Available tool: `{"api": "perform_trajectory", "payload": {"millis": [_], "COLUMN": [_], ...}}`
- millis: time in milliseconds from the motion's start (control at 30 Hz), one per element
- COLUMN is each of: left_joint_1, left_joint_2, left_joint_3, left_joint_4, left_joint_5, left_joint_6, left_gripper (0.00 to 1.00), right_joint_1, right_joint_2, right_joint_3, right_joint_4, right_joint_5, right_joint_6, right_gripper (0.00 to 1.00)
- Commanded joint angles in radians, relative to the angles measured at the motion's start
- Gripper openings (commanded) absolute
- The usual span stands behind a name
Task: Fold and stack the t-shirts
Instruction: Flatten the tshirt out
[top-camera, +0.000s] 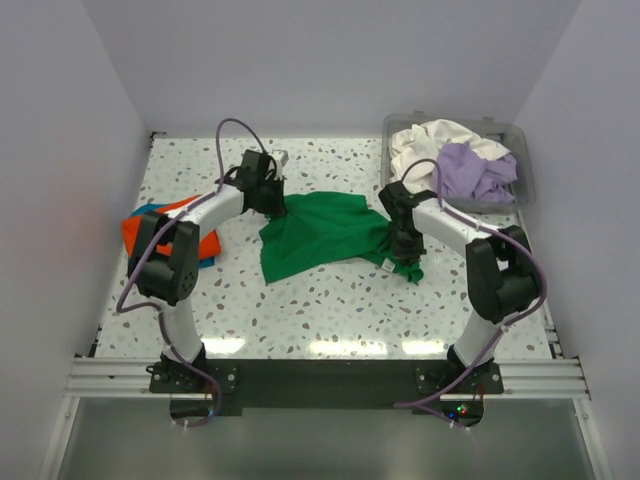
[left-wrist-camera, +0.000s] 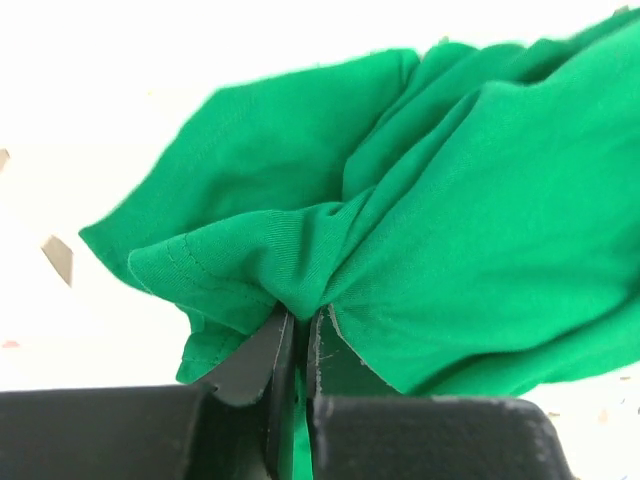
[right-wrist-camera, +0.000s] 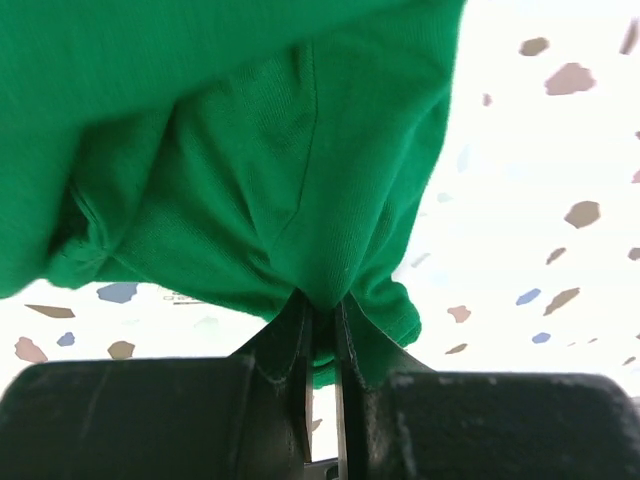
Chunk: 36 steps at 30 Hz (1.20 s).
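**Gripping the green shirt (top-camera: 325, 235) at both ends**

Closed tight on a bunched hem with the left gripper (left-wrist-camera: 300, 318), at 10 o'clock of the cloth. Likewise pinched on a fold with the right gripper (right-wrist-camera: 320, 303), at 4 o'clock. Spread rumpled between them, mid table (top-camera: 330, 310). Stacked at 9 o'clock: orange shirt (top-camera: 150, 226) over blue shirt (top-camera: 206, 262). Heaped in the bin (top-camera: 470, 118) at 2 o'clock: white shirt (top-camera: 440, 136), lavender shirt (top-camera: 478, 172).

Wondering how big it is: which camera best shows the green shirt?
Top external: the whole green t-shirt is in frame there. The wrist views show only bunched folds pinched by the left gripper and right gripper.
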Motion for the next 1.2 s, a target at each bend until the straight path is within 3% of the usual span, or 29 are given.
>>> {"api": "perform_trajectory", "payload": {"millis": [0,67,100,200,233,433,700,1167], "left_joint_1": [0.010,0.010,0.010,0.010,0.010,0.007,-0.001,-0.003], "left_joint_2": [0.036,0.025,-0.007,-0.085,-0.154,-0.358,-0.423,-0.332], "left_joint_3": [0.121,0.127,0.107,0.008,-0.027,-0.279,-0.506,-0.540], "left_joint_4": [-0.043,-0.031,-0.020,0.028,0.042,0.046,0.047,0.006], "left_joint_5": [-0.135,-0.128,-0.111,-0.108,-0.109,-0.033,0.151,0.143], "left_joint_6": [0.062,0.050,0.036,0.006,-0.008,-0.076,-0.136,-0.171], "left_gripper": [0.12,0.35,0.52,0.71,0.73,0.70,0.59,0.45], "right_joint_1": [-0.011,-0.011,-0.011,-0.011,-0.012,-0.011,-0.011,-0.011], "right_joint_2": [-0.045,-0.037,-0.025,-0.002,0.009,0.036,0.046,0.006], "right_joint_3": [-0.010,-0.010,-0.004,0.004,0.004,0.008,0.001,-0.042], "right_joint_4": [-0.120,-0.105,-0.100,-0.080,-0.074,-0.047,-0.037,-0.024], "right_joint_5": [0.138,0.117,0.088,0.048,0.025,-0.037,-0.064,-0.080], "right_joint_6": [-0.024,-0.024,-0.023,-0.013,-0.013,0.000,0.002,0.023], "right_gripper": [0.02,0.03,0.04,0.04,0.04,0.04,0.04,0.04]}}
